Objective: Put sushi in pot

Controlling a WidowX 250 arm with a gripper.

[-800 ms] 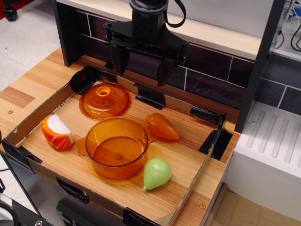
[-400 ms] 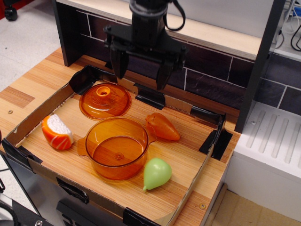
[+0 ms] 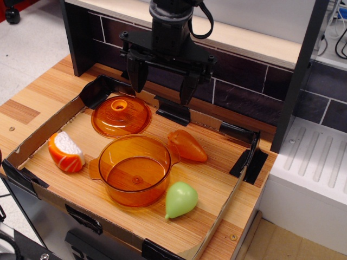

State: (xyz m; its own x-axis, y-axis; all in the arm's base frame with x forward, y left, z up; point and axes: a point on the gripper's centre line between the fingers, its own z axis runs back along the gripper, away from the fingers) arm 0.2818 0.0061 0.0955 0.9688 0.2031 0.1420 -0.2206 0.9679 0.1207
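Gripper: the black gripper [image 3: 161,86] hangs above the back edge of the tray, behind the pot, its two fingers spread wide with nothing between them.
Change: compared with a moment ago it sits a little lower and has turned slightly; nothing on the tray has shifted.
Pot: the pot [image 3: 135,170] stands upright and empty near the middle of the wooden tray [image 3: 217,189].
Sushi: the sushi [image 3: 66,152] lies to the left of the pot, near it but not touching, tipped with its white rice side facing up.
Lid: the lid [image 3: 121,115] lies just behind the pot, knob up.
Carrot: the carrot [image 3: 187,145] lies to the pot's right rear.
Pear: the green pear [image 3: 180,199] rests against the pot's front right.
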